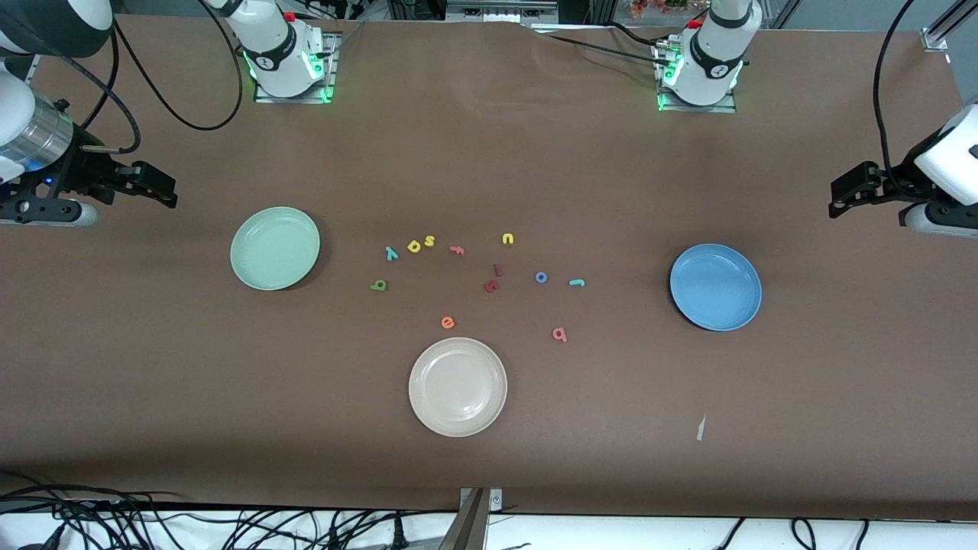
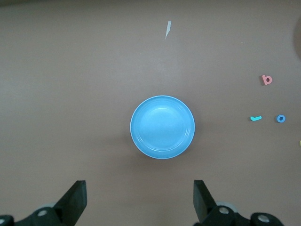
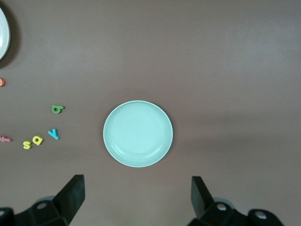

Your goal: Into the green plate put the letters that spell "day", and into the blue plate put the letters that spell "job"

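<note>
The green plate [image 1: 275, 248] lies toward the right arm's end, the blue plate [image 1: 716, 287] toward the left arm's end. Between them lie the dark green d [image 1: 378, 285], yellow a [image 1: 414, 245], teal y [image 1: 391, 253], teal j [image 1: 577, 283], blue o [image 1: 541, 277] and salmon b [image 1: 560, 334]. My right gripper [image 1: 157, 187] hangs open and empty beside the green plate [image 3: 138, 133], at the table's end. My left gripper [image 1: 844, 195] hangs open and empty beside the blue plate [image 2: 162, 127]. The left wrist view also shows j [image 2: 256, 118], o [image 2: 281, 118] and b [image 2: 267, 79].
A cream-white plate [image 1: 458, 386] sits nearest the front camera. Other letters lie among the task's: yellow s [image 1: 429, 241], yellow u [image 1: 508, 239], pink f [image 1: 457, 249], orange e [image 1: 448, 322] and two dark red pieces [image 1: 493, 279]. A paper scrap [image 1: 700, 428] lies near the front edge.
</note>
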